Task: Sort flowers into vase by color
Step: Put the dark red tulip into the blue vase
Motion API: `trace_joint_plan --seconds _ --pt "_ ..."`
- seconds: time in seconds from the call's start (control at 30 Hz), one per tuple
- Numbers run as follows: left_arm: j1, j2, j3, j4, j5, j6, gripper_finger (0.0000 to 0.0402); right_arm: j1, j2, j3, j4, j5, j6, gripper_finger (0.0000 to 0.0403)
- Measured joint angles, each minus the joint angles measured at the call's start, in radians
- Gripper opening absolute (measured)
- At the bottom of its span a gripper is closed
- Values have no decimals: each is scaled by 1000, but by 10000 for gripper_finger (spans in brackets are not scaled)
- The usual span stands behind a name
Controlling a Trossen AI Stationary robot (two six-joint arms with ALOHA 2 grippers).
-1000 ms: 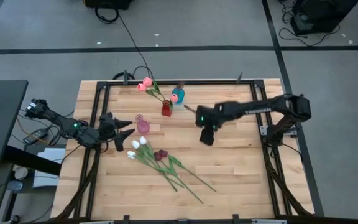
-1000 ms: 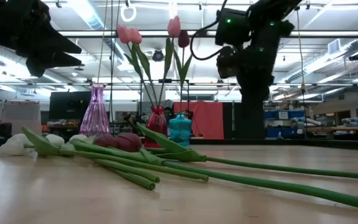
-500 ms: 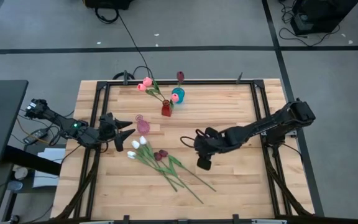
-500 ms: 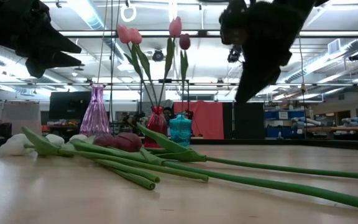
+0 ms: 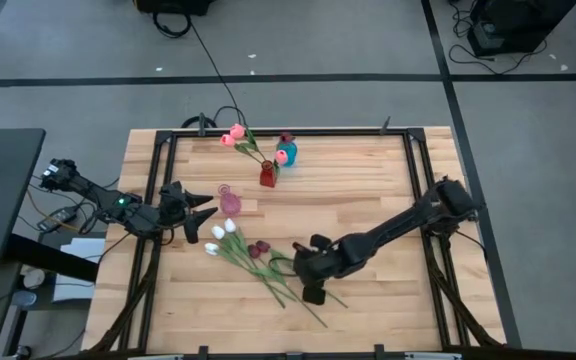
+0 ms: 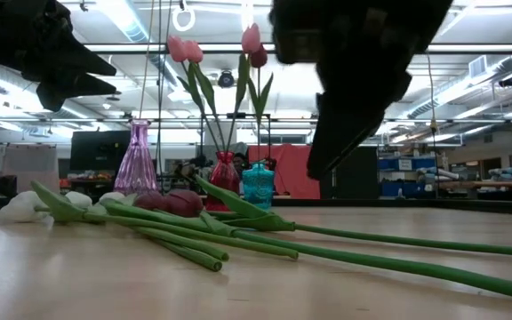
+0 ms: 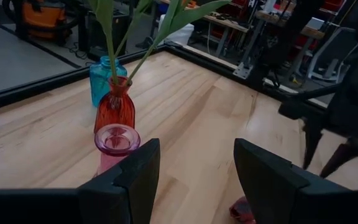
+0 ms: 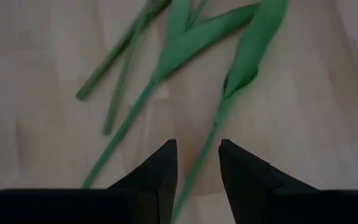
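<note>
On the wooden table (image 5: pixel 368 190): three small vases, loose tulips, and two dark robot arms.
Vases, count: three, grouped near the far edge (a red one, a teal one, a clear pink one).
Red vase (image 5: pixel 267 176): upright, holding two pink tulips (image 5: pixel 233 134) whose heads lean toward the far left.
Teal vase (image 5: pixel 286 153): upright, just beside the red vase, holding one dark maroon tulip (image 5: pixel 287 138); in the low view a pink head also rises above these two vases, and I cannot tell which one holds it.
Pink vase (image 5: pixel 230 203): upright, nearer the left arm, with no stem showing at its mouth in the left wrist view.
Loose flowers (image 5: pixel 258 260): lying flat near the table's middle; about three white heads (image 5: pixel 220 235) and two maroon heads (image 5: pixel 258 248), with long green stems fanning toward the near right (the stems cross, so the count is approximate).
Left gripper (image 5: pixel 201 214): waiting near the left edge, just beside the pink vase and the white heads, jaws apart and holding nothing.
Right gripper (image 5: pixel 312 290): low over the loose stems; its fingers (image 8: pixel 160 169) stand apart with one green stem (image 8: pixel 194 168) running between them, not visibly clamped.
</note>
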Motion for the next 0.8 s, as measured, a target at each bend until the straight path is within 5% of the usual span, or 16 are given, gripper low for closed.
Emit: trace_joint_plan --seconds 0.27,0.8 --pt "0 0 0 -6 0 2 211 -7 177 221 -273 51 5 130" --pt "0 0 0 -11 0 2 211 -56 215 259 -264 5 -24 121"
